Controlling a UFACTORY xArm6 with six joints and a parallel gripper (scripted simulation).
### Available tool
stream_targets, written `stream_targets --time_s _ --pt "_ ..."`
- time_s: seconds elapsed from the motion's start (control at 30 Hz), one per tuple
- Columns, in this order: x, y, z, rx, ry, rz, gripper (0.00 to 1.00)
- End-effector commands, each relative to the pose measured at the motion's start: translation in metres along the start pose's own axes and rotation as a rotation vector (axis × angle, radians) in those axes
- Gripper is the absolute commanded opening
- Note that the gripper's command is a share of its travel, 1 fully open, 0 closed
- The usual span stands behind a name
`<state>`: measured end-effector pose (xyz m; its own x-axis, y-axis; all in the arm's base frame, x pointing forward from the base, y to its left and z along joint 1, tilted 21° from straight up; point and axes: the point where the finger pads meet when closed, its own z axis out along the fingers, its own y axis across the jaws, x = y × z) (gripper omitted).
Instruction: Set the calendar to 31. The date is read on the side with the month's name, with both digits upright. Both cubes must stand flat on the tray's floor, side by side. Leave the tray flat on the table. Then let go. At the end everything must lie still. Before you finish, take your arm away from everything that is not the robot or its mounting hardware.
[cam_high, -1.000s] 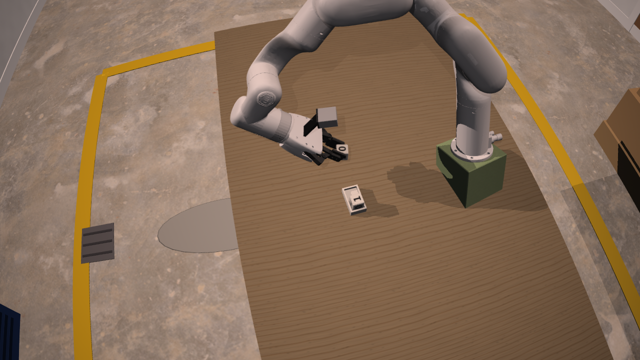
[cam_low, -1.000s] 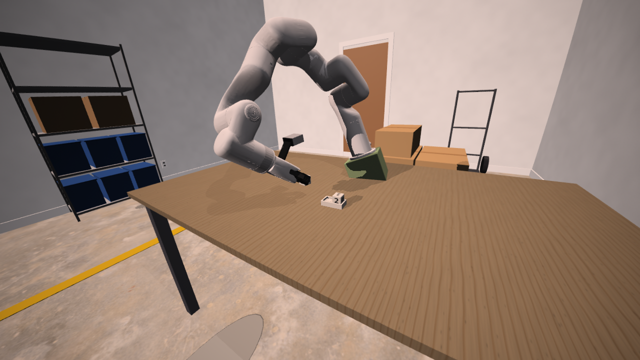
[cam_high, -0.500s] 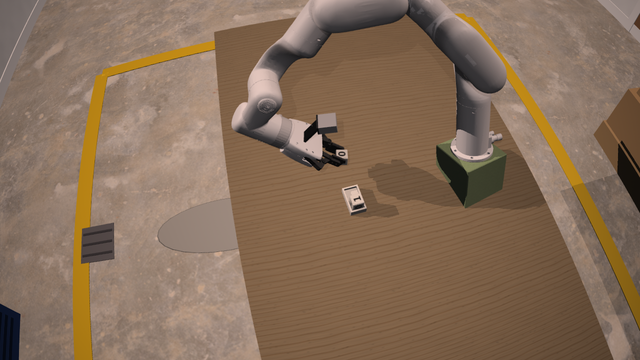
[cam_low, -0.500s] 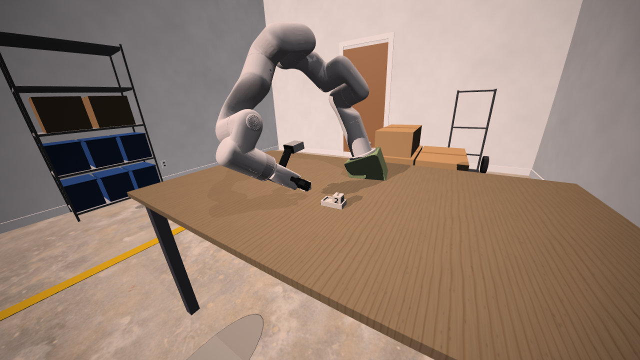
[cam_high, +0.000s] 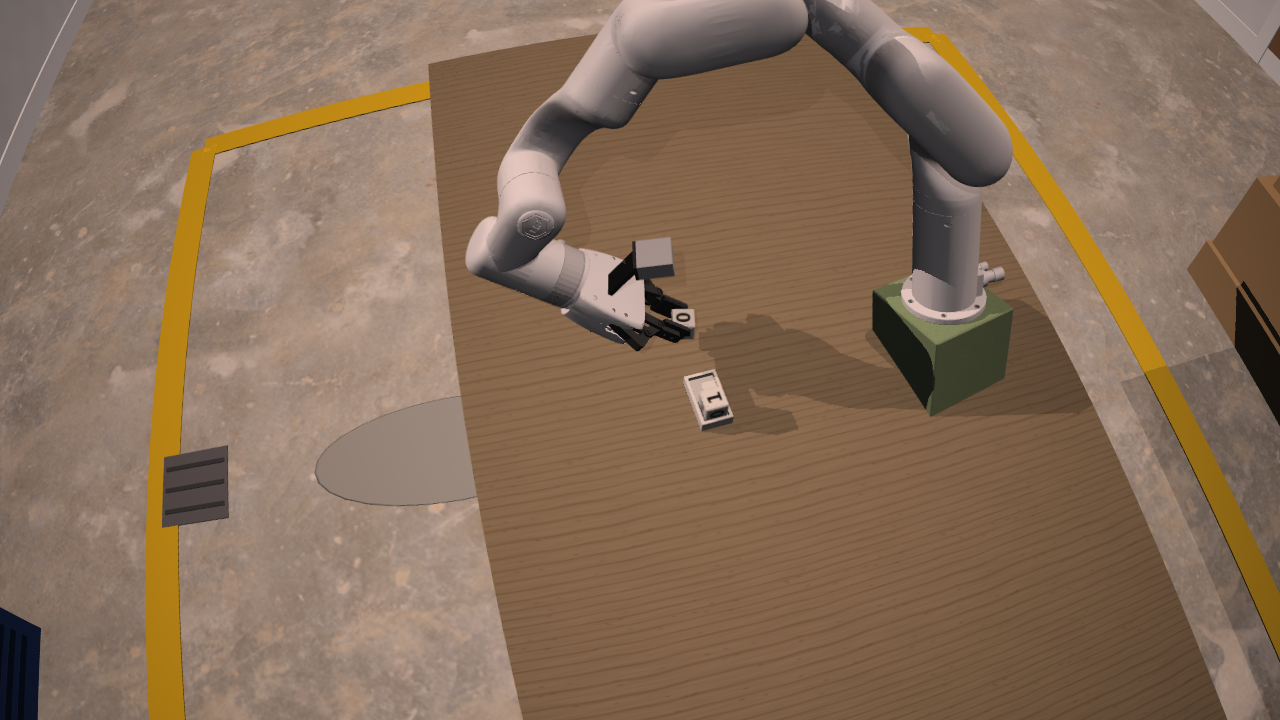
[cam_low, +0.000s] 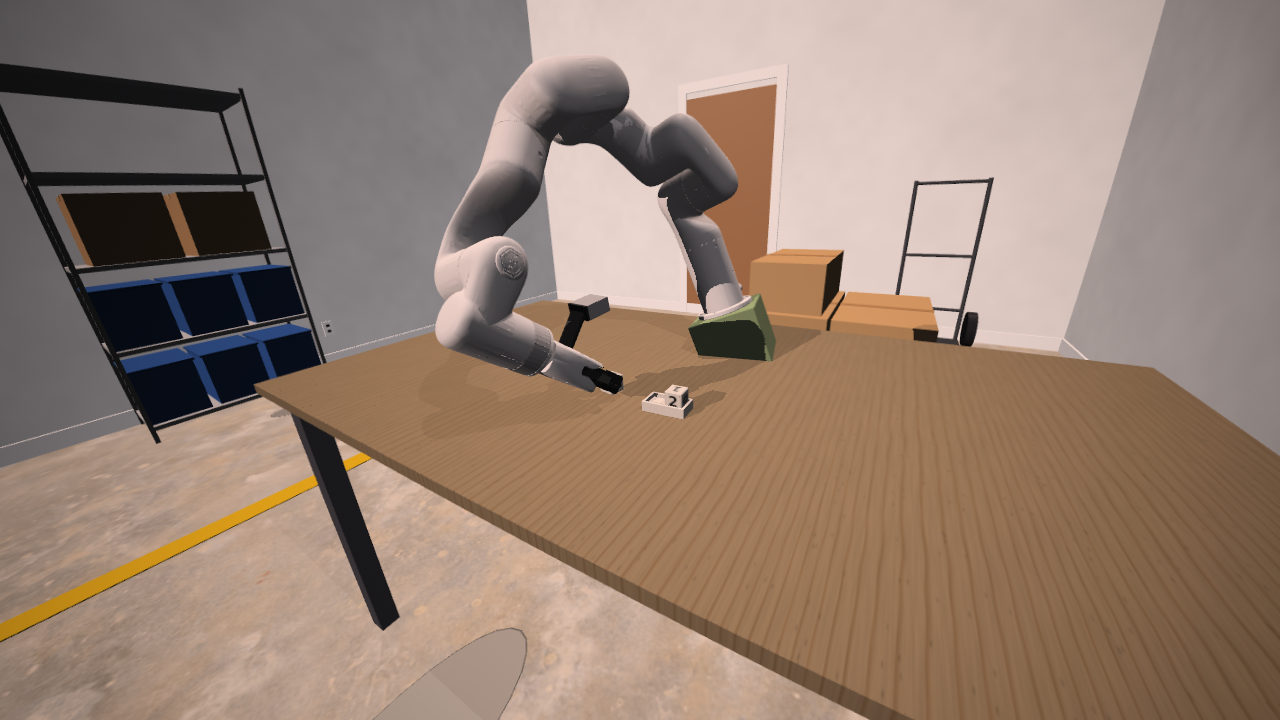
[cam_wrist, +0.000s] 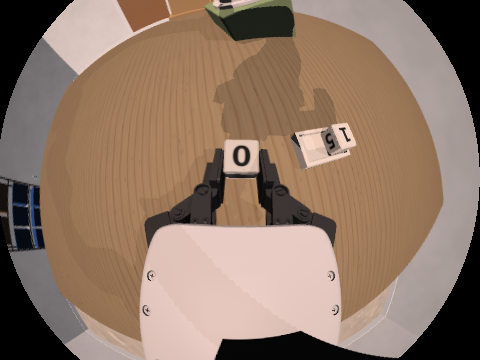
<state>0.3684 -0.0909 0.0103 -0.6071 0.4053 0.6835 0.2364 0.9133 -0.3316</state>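
Observation:
My gripper (cam_high: 682, 325) (cam_low: 615, 383) (cam_wrist: 241, 161) is shut on a white cube (cam_high: 682, 317) (cam_wrist: 241, 156), held above the table. A 0 shows on its face in the wrist view. The white tray (cam_high: 690, 402) (cam_low: 663, 410) (cam_wrist: 325, 160) is on the table, in front and to the right of the fingers in the wrist view. The other cube (cam_high: 713, 397) (cam_low: 677, 394) (cam_wrist: 344, 134) is at one end of the tray, with a 1 on top. A 5 shows on its side in the wrist view and a 2 in the exterior view. No month's name is readable.
The tray's other half is free. The green base block (cam_high: 971, 351) (cam_low: 733, 333) (cam_wrist: 264, 23) carries the arm beyond the tray. The wooden table (cam_high: 760, 555) (cam_low: 850, 501) (cam_wrist: 125, 125) is under the gripper and tray. Shelves and boxes stand off the table.

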Motion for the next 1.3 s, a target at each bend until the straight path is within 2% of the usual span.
stream_targets --time_s 0.0,1.27 --pt "-0.0039 0.0001 0.0009 -0.001 -0.004 0.000 0.27" --pt "-0.0079 0.0001 0.0037 -0.001 -0.004 0.000 0.27"
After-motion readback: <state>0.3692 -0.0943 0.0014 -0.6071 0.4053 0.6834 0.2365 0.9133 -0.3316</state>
